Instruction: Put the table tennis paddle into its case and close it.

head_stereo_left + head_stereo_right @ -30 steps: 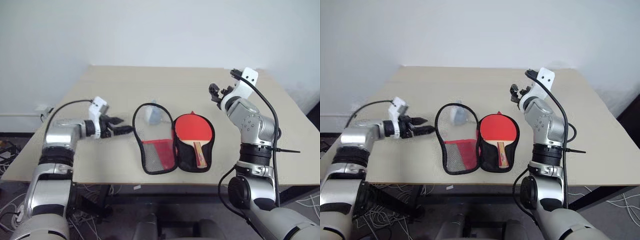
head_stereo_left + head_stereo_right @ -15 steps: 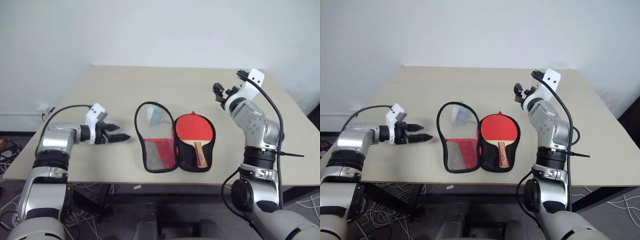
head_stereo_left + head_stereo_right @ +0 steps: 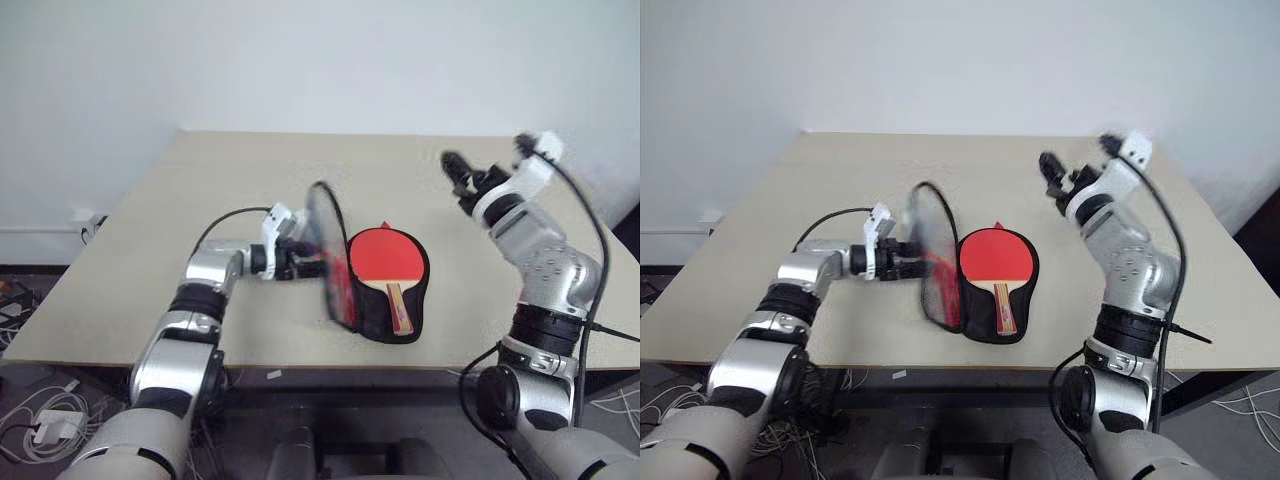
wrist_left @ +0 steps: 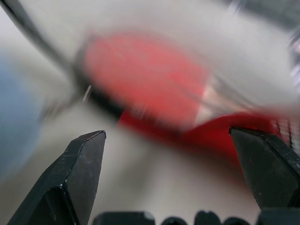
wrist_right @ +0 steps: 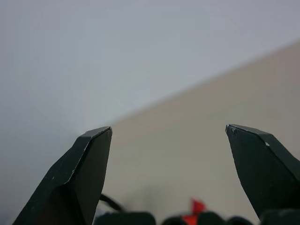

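A: Where was the paddle [image 3: 384, 262] seen?

B: It was seen lying in the right half of the case [image 3: 372, 318], red face up, handle pointed toward the near edge of the desk [image 3: 220, 170]. The case's other half — the flap [image 3: 325, 240] — was raised nearly upright beside it, edge-on in the head views and blurred.

A: And the hands?

B: The left hand [image 3: 306, 262] was found at the flap's outer side, against it or very nearly so; actual contact could not be made out. In the left wrist view its fingers [image 4: 75, 178] were spread wide with nothing between them, the red paddle smeared beyond. The right hand [image 3: 468, 178] was held up above the desk, well apart from the case, its fingers [image 5: 82, 173] likewise wide and empty.

A: How was the case judged to handle?

B: It was judged soft and light — a fabric pouch, so the flap would likely bend or flop rather than swing as a stiff lid. A push low near the fold might only buckle it; pressure nearer the black rim seemed the better choice. The paddle was judged stiff and light, liable to slide in the lining if the case were dragged.

A: What remained?

B: The flap had yet to be laid over the paddle and the zip drawn. The zip pull could not be made out, and a small pull would be hard for wide fingers.
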`<state>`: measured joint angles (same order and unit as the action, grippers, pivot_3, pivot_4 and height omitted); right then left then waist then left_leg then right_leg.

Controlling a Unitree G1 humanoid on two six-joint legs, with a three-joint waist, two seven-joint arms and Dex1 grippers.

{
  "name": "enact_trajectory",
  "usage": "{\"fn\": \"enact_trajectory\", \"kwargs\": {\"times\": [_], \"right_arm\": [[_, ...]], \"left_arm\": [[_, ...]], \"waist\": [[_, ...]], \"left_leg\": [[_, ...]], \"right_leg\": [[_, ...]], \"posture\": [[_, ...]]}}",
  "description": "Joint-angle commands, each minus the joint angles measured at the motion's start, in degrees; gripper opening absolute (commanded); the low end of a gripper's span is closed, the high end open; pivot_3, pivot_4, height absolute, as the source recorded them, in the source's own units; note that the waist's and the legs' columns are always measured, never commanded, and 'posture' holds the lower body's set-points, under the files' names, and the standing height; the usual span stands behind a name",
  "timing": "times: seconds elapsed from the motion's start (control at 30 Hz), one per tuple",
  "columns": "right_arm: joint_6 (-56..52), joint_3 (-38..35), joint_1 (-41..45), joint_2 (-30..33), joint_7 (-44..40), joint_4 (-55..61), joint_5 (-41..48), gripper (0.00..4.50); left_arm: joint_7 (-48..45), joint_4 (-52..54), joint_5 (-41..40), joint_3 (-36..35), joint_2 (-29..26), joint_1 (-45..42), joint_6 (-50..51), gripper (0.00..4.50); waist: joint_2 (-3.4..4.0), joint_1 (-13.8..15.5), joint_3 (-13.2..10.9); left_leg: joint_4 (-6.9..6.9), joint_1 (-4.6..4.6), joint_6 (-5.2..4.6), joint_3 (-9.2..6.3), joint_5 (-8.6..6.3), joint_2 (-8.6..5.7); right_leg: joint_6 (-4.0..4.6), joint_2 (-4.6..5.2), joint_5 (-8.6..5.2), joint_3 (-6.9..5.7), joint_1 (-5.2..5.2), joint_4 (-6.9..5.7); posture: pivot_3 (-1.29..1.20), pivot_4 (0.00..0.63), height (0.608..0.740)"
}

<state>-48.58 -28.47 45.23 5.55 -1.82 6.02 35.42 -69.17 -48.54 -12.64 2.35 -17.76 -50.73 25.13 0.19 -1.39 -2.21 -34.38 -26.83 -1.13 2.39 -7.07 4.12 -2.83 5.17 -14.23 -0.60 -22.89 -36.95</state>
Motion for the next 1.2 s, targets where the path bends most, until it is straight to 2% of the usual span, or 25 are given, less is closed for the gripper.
{"fn": "enact_trajectory", "kwargs": {"times": [0.03, 0.23, 0.47, 0.63, 0.8, 0.93, 1.1, 1.2], "right_arm": [[2.79, 0.02, 2.37, 0.55, 1.53, 2.0, 1.87, 4.2], [3.55, 2.76, 0.06, 1.31, 3.79, 1.68, -0.4, 4.2], [4.59, 4.22, -2.14, 0.78, 5.71, 1.97, -0.8, 4.2], [5.29, 5.83, -3.17, 0.78, 5.88, 1.96, -1.49, 4.2], [1.28, 11.11, -5.55, 2.86, 2.76, 1.74, -2.36, 4.2], [-1.47, 17.52, -9.71, 9.65, -4.08, 5.26, -3.51, 4.2], [-2.95, 21.57, -15.92, 24.94, -18.85, 12.18, -2.65, 4.2], [-1.82, 21.94, -18.3, 31.15, -23.57, 11.62, -4.22, 4.2]], "left_arm": [[0.68, 4.68, -1.85, 0.33, 3.49, -0.58, 2.87, 4.5], [3.21, 10.59, -2.51, 0.66, 5.04, 2.9, 7.45, 4.5], [5.13, 21.69, -7.57, -1.75, 1.42, 8.45, 18.61, 4.5], [8.2, 22.28, -7.34, 0.58, -0.82, 8.9, 27.43, 4.5], [12.21, 22.49, -9.25, -0.56, 0.69, 7.79, 35.56, 4.5], [15.48, 23.31, -11.47, -1.98, 2.57, 7.52, 40.54, 4.5], [20.47, 24.27, -16.03, -6.75, 7.0, 7.19, 48.07, 4.5], [25.76, 24.08, -16.9, -9.95, 10.13, 7.25, 51.33, 4.5]], "waist": [[0.0, -0.02, 0.0], [0.01, -0.41, 0.0], [0.02, -1.24, 0.0], [0.02, -1.22, 0.0], [0.02, -1.24, -0.01], [0.02, -1.19, -0.01], [0.01, -1.21, -0.04], [-0.03, -1.21, -0.05]], "left_leg": [[0.0, 0.07, 0.01, -0.01, -0.01, 0.0], [0.02, 0.26, 0.13, -0.07, -0.09, 0.0], [0.02, 0.25, 0.05, -0.1, -0.04, 0.0], [0.01, 0.27, 0.13, -0.11, -0.08, 0.0], [0.01, 0.27, 0.2, -0.12, -0.13, 0.0], [0.01, 0.26, 0.2, -0.13, -0.13, 0.0], [-0.06, 0.24, 0.21, -0.17, -0.14, -0.05], [-0.11, 0.3, 0.21, -0.18, -0.15, -0.05]], "right_leg": [[0.01, 0.0, 0.0, 0.0, 0.08, 0.01], [0.03, -0.02, -0.01, -0.01, 0.28, 0.04], [0.03, -0.03, -0.01, -0.01, 0.31, 0.03], [0.02, -0.03, -0.02, -0.02, 0.33, 0.04], [0.03, -0.03, -0.02, -0.03, 0.34, 0.06], [0.03, -0.03, -0.02, -0.04, 0.34, 0.08], [0.01, 0.0, -0.06, -0.05, 0.36, 0.16], [0.0, 0.01, -0.2, -0.05, 0.4, 0.18]], "posture": [[0.0, 0.0, 0.74], [0.0, 0.0, 0.74], [0.0, 0.0, 0.74], [0.0, 0.0, 0.74], [0.0, 0.0, 0.74], [0.0, 0.0, 0.74], [0.0, 0.0, 0.74], [0.0, 0.0, 0.74]]}}
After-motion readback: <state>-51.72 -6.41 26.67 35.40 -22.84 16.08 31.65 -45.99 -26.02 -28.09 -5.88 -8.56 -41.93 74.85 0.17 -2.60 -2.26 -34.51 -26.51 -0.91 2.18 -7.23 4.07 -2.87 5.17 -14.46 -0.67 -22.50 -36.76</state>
